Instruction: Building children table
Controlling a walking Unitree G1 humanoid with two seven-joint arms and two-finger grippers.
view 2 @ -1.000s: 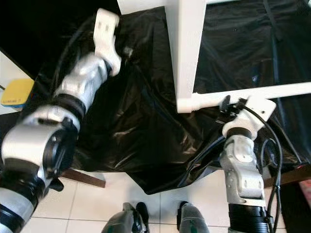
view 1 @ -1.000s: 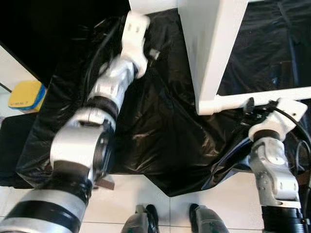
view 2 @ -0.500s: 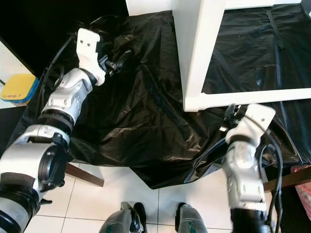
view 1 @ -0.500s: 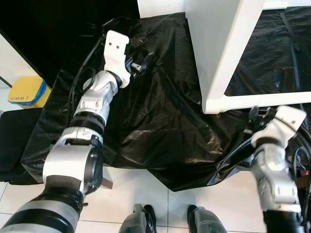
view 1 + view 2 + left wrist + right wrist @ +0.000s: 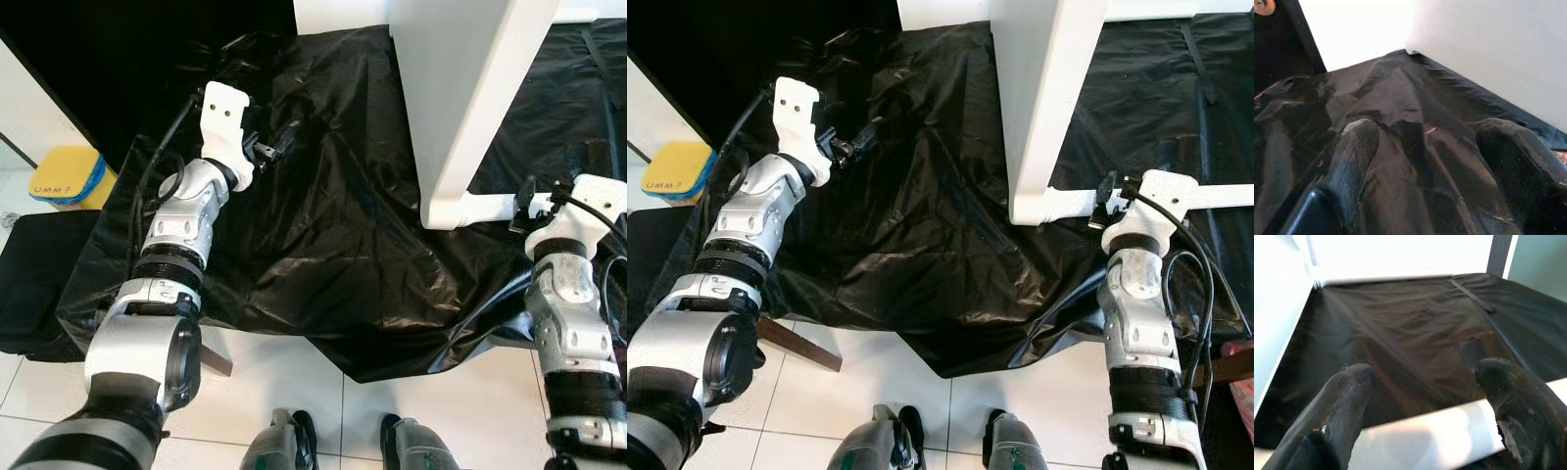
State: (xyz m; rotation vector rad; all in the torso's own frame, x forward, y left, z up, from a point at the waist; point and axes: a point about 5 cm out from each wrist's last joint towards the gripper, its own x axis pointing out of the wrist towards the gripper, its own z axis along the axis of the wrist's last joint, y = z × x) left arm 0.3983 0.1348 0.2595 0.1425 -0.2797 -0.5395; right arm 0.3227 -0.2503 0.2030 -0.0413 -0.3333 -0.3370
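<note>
Right end effector spread wide, straddling the white table rail.

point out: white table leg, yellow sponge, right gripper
white table leg (image 5: 460, 108), left eye view, its broad front face.
yellow sponge (image 5: 65, 174), left eye view, its yellow top.
right gripper (image 5: 1425, 382), right wrist view, midway between its open fingertips, above the white rail.

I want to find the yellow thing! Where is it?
The yellow thing lies at the far left in the eye views, on the floor beside the black plastic sheet, left of the left claw.
</note>
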